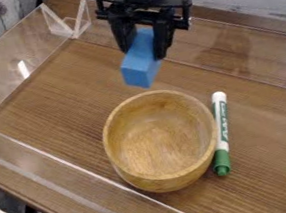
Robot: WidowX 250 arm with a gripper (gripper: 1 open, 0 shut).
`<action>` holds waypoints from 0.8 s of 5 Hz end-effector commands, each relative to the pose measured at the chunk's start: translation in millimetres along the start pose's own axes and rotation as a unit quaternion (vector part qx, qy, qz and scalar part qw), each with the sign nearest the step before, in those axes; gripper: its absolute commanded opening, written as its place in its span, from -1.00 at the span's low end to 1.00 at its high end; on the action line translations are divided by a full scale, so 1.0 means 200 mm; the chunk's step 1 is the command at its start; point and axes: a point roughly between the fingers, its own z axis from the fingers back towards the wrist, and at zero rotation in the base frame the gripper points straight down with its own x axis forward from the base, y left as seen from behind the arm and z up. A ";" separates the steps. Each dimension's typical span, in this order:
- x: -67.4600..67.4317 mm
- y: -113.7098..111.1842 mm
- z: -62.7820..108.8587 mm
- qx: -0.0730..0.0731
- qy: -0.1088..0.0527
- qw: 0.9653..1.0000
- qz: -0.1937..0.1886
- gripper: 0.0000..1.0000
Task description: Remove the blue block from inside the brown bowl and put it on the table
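The blue block (139, 60) hangs in the air above the table (64, 100), just behind the far rim of the brown bowl (160, 139). My gripper (145, 43) points straight down and is shut on the block's upper part, its black fingers (163, 37) on either side. The block's lower half shows below the fingers, tilted slightly. The bowl sits upright in front of it, and its inside is empty.
A green and white marker (222, 132) lies on the table along the bowl's right side. Low clear plastic walls (5, 68) edge the table on the left, back and front. A clear bracket (63, 24) stands at the back left.
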 end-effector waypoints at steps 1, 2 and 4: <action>0.03 -0.01 0.03 -0.004 -0.023 1.000 -0.001 -1.00; 0.02 0.04 0.04 0.000 -0.023 1.000 -0.001 -1.00; 0.02 0.12 0.05 0.007 -0.022 1.000 0.003 -1.00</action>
